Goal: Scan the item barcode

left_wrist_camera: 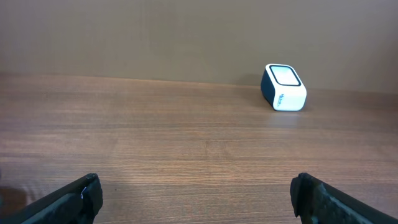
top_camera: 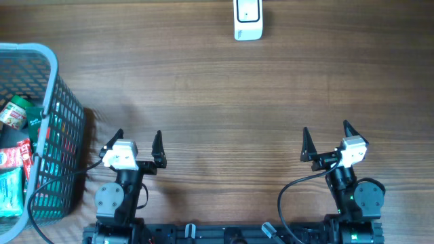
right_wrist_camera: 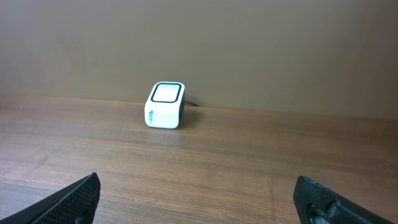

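Note:
A white and dark blue barcode scanner (top_camera: 248, 19) stands at the far edge of the wooden table, also seen in the left wrist view (left_wrist_camera: 284, 88) and the right wrist view (right_wrist_camera: 165, 105). Packaged items (top_camera: 13, 152) lie inside a grey mesh basket (top_camera: 62, 146) at the left. My left gripper (top_camera: 133, 141) rests open near the front edge, right of the basket, jaws wide with only bare wood between them (left_wrist_camera: 198, 193). My right gripper (top_camera: 330, 141) stands open at the front right, nothing between its fingers (right_wrist_camera: 198, 193).
The basket takes up the table's left side, close to the left arm. A dark cable (top_camera: 44, 203) runs from the left arm's base past the basket's front corner. Bare wooden tabletop lies between the grippers and the scanner.

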`<act>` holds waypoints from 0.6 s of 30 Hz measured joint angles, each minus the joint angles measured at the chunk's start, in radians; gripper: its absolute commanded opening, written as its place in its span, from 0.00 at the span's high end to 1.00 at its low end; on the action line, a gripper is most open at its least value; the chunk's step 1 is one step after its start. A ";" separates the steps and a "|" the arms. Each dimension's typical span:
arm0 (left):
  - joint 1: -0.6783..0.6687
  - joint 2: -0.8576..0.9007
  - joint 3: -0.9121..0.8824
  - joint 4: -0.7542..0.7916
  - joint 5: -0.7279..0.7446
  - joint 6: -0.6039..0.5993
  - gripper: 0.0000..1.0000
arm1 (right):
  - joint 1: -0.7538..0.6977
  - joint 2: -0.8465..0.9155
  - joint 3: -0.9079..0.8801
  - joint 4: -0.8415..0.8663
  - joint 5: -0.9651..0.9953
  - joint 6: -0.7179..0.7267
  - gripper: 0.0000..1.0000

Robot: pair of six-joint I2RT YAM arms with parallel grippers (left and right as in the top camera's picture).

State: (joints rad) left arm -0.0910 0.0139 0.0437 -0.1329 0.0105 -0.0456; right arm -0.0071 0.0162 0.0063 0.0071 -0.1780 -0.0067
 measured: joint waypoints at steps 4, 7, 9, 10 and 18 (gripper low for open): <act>0.000 0.000 0.000 0.000 0.000 0.000 0.00 | 0.000 0.000 0.000 0.000 0.000 0.000 0.00; 0.000 0.000 0.000 0.000 0.000 0.000 0.00 | 0.000 0.000 0.000 0.000 0.000 0.000 0.00; 0.000 0.000 0.000 0.000 0.000 0.000 0.00 | 0.000 0.000 0.000 0.000 0.000 0.000 0.00; 0.000 0.000 0.000 0.000 0.000 0.000 0.00 | 0.000 0.000 0.000 0.000 0.000 0.000 0.00; 0.000 0.000 0.000 0.000 0.000 0.000 0.00 | 0.000 0.000 0.000 0.000 0.000 0.000 0.00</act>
State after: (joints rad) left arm -0.0910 0.0139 0.0437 -0.1329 0.0105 -0.0456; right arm -0.0071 0.0162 0.0063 0.0071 -0.1780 -0.0067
